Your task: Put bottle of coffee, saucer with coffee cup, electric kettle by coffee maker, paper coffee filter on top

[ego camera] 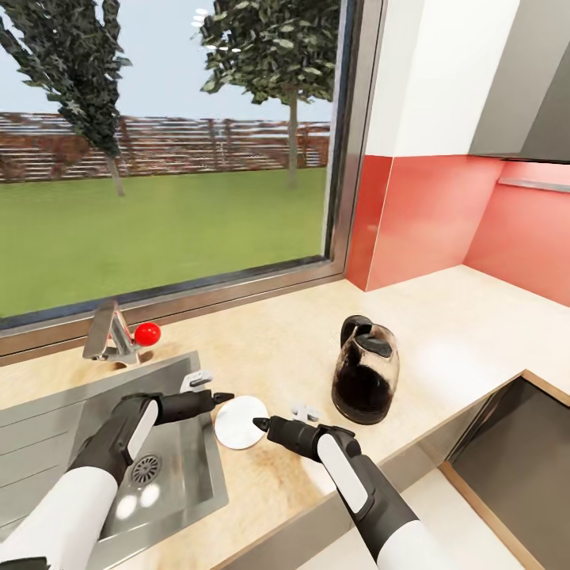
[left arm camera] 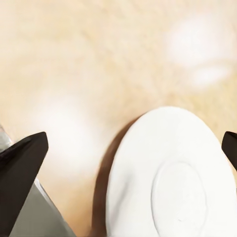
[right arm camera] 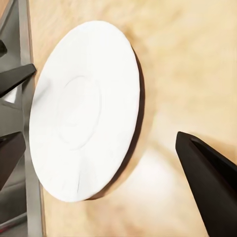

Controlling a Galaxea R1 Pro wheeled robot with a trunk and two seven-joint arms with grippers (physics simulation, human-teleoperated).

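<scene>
A white saucer (ego camera: 237,423) lies flat on the beige countertop (ego camera: 443,332), right beside the sink's edge. My left gripper (ego camera: 212,389) is open and reaches over the sink to the saucer's left rim. In the left wrist view the saucer (left arm camera: 168,177) lies between and beyond the dark fingertips (left arm camera: 22,168). My right gripper (ego camera: 279,418) is open at the saucer's right rim. In the right wrist view its fingers (right arm camera: 212,187) spread wider than the saucer (right arm camera: 84,108). A dark glass electric kettle (ego camera: 365,380) stands upright on the counter just right of the right gripper.
A steel sink (ego camera: 47,443) with a drain sits at the left, and a faucet with a red knob (ego camera: 146,333) behind it. A large window fills the back, with red wall panels (ego camera: 443,214) to its right. A dark recess (ego camera: 522,451) cuts into the counter at the front right.
</scene>
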